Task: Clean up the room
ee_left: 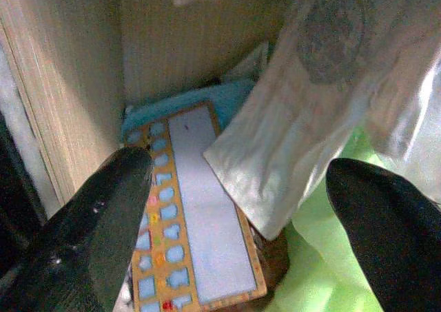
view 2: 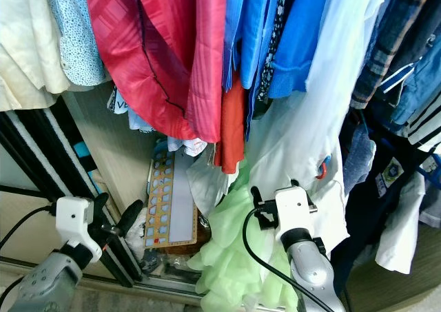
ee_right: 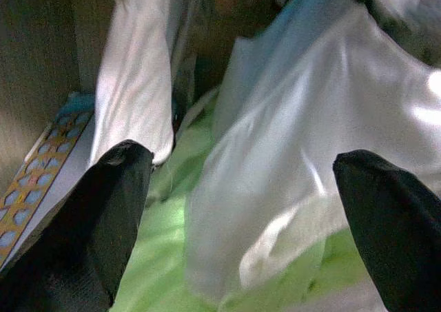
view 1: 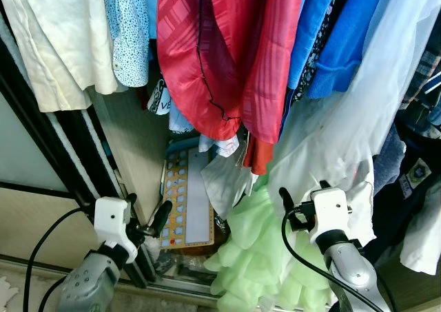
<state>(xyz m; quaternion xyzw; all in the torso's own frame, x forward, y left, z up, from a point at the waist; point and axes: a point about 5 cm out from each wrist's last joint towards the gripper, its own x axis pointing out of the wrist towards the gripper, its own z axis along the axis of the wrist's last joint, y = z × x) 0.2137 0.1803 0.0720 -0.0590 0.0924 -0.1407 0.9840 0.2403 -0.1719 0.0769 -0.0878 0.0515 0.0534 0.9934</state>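
Note:
I face an open wardrobe full of hanging clothes: a red shirt (view 1: 220,50), a long white shirt (view 1: 337,119), blue tops (view 1: 337,36) and a cream garment (view 1: 48,43). On the wardrobe floor lies a crumpled pale green garment (view 1: 262,250), beside an orange board with blue squares (view 1: 187,202) that leans on the side wall. My left gripper (view 1: 147,214) is open at the door frame, pointing at the board (ee_left: 186,243). My right gripper (view 1: 303,193) is open in front of the white shirt (ee_right: 289,153) and above the green garment (ee_right: 165,243). Neither holds anything.
A black sliding-door frame (view 1: 62,147) runs down the left, close to my left arm. A whitish plastic bag (view 1: 224,181) hangs over the board. Dark and checked clothes (view 2: 406,64) crowd the right side. The door track (view 1: 172,284) crosses the bottom.

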